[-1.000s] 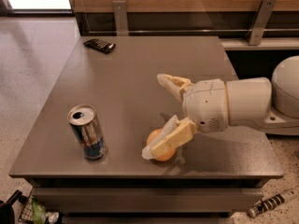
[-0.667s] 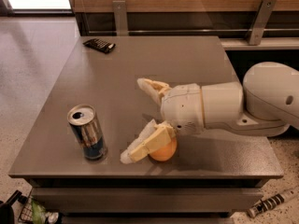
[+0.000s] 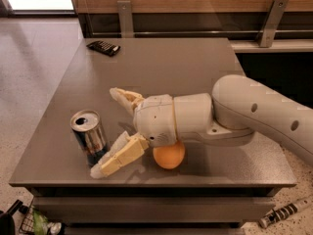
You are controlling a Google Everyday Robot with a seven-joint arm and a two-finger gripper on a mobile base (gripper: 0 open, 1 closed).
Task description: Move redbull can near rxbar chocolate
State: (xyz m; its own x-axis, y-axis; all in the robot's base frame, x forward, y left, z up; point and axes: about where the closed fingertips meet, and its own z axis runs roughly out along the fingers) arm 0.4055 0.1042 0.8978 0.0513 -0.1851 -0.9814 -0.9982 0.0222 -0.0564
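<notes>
counts: one redbull can (image 3: 89, 137), one rxbar chocolate (image 3: 103, 47) and one orange (image 3: 169, 156) are sitting on the table (image 3: 195, 67) | gripper (image 3: 106, 132) is hovering low just right of the can, its fingers standing wide apart and gripping nothing, the lower finger (image 3: 120, 155) lying by the can's base | can is standing upright at front-left; bar is lying at the far-left corner, well apart
</notes>
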